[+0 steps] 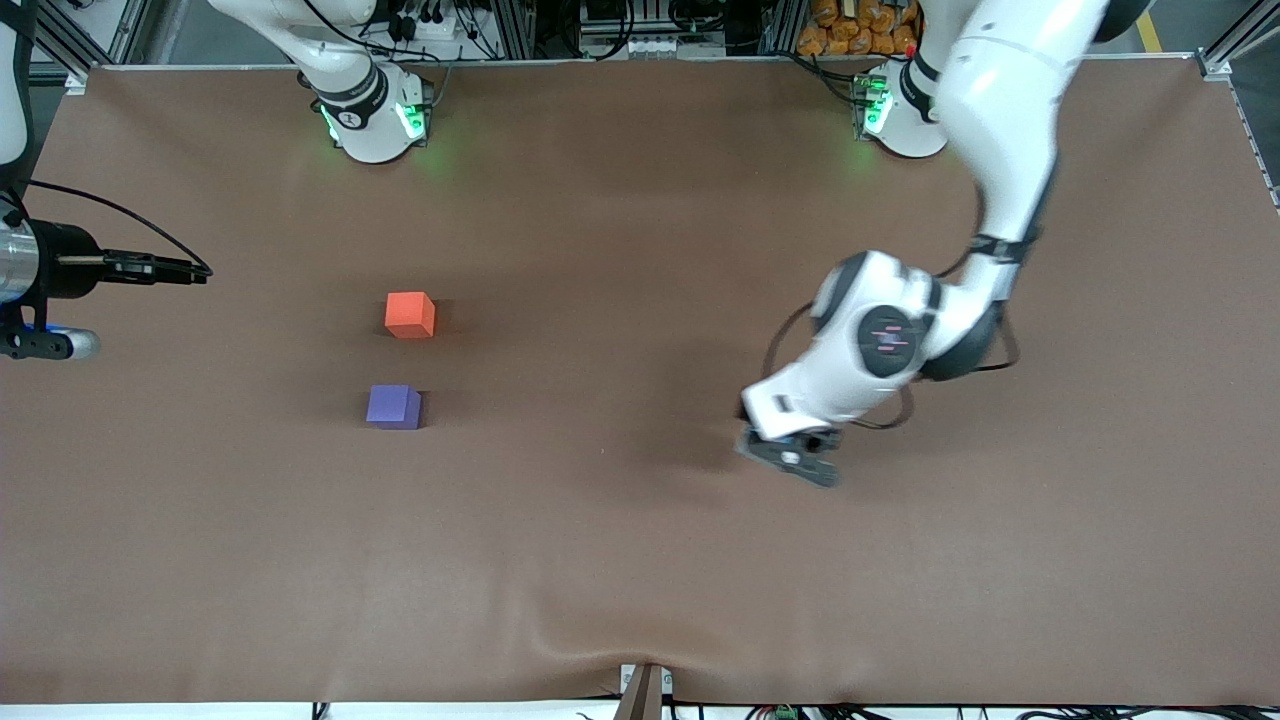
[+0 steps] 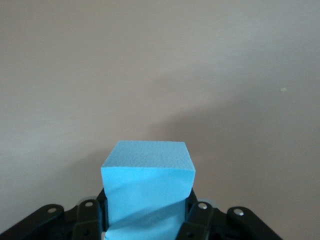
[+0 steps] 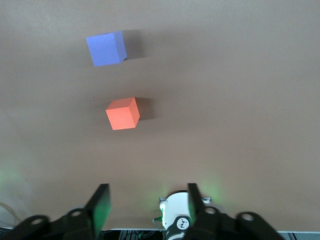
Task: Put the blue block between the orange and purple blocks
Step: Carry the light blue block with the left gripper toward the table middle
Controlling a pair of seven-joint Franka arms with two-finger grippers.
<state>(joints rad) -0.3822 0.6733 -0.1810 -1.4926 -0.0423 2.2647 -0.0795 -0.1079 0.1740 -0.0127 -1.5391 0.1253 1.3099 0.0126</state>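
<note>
The blue block (image 2: pixel 147 172) is a sky-blue cube held between the fingers of my left gripper (image 2: pixel 147 222). In the front view the left gripper (image 1: pixel 792 455) is low over the bare table toward the left arm's end, and the arm hides the block. The orange block (image 1: pixel 410 314) and the purple block (image 1: pixel 394 407) sit apart toward the right arm's end, the purple one nearer the front camera. Both also show in the right wrist view, orange (image 3: pixel 123 113) and purple (image 3: pixel 106 48). My right gripper (image 3: pixel 147 189) is open and empty, held high over that end of the table.
The brown table cloth (image 1: pixel 640 560) has a small ripple at its front edge. The right arm's hand (image 1: pixel 35 275) shows at the edge of the front view. The right arm's base (image 3: pixel 176 216) shows in the right wrist view. A gap about one block wide lies between the orange and purple blocks.
</note>
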